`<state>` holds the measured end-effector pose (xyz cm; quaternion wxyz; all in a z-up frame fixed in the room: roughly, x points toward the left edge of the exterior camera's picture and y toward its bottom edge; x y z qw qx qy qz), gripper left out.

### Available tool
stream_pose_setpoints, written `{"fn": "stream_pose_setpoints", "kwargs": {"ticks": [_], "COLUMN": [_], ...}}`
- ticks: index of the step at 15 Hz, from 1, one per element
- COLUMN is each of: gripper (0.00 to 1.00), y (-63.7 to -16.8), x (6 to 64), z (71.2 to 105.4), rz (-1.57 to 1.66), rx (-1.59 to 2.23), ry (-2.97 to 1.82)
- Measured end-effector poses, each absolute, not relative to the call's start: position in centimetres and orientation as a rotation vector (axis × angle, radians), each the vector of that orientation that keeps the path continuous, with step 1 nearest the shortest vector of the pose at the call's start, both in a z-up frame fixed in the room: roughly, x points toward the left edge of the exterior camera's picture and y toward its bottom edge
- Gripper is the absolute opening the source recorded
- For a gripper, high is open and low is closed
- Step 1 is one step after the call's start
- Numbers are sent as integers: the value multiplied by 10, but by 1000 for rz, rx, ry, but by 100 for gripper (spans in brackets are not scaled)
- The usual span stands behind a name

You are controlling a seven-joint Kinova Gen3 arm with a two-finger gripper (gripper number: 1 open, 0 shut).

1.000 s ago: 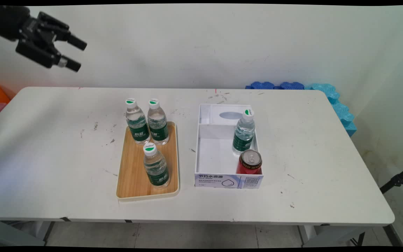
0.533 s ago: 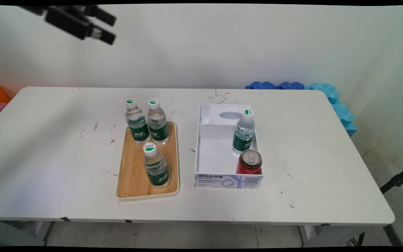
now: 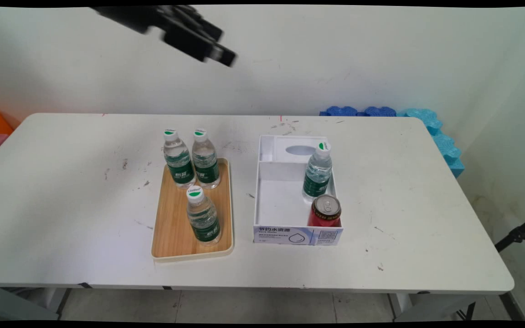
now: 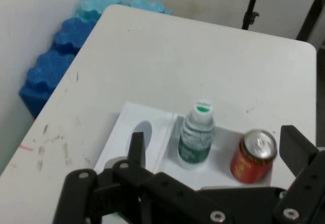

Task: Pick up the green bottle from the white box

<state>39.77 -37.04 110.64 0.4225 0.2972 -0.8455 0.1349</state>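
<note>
Wooden tray (image 3: 173, 237) sits left of centre on the white table (image 3: 62, 205), holding three water bottles: two upright side by side at its far end (image 3: 179, 159) (image 3: 205, 159), one upright nearer the front (image 3: 203, 217). Just to the right, apart from the tray, a white box (image 3: 285, 234) with a divider: the far compartment has an oval opening (image 3: 300, 150); the larger near compartment holds an upright water bottle (image 3: 317, 173) along the right wall and a red can (image 3: 325, 211) in the front right corner, close beside it. Blue foam blocks (image 3: 431, 127) lie past the table's far right corner. Gripper (image 4: 213, 150) hangs high above the table's far side, empty, angled down toward the box, fingers (image 4: 136, 150) spread apart.
</note>
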Motion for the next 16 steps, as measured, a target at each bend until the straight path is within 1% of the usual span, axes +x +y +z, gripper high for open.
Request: {"fn": "stream_pose_setpoints", "kwargs": {"ticks": [4, 9, 16], "gripper": [100, 100, 100], "y": [-391, -412, -432], "x": [354, 305, 260], "z": [1079, 1035, 986], "rz": [346, 329, 295], "rx": [774, 790, 789], "ry": [-2139, -2212, -2324]}}
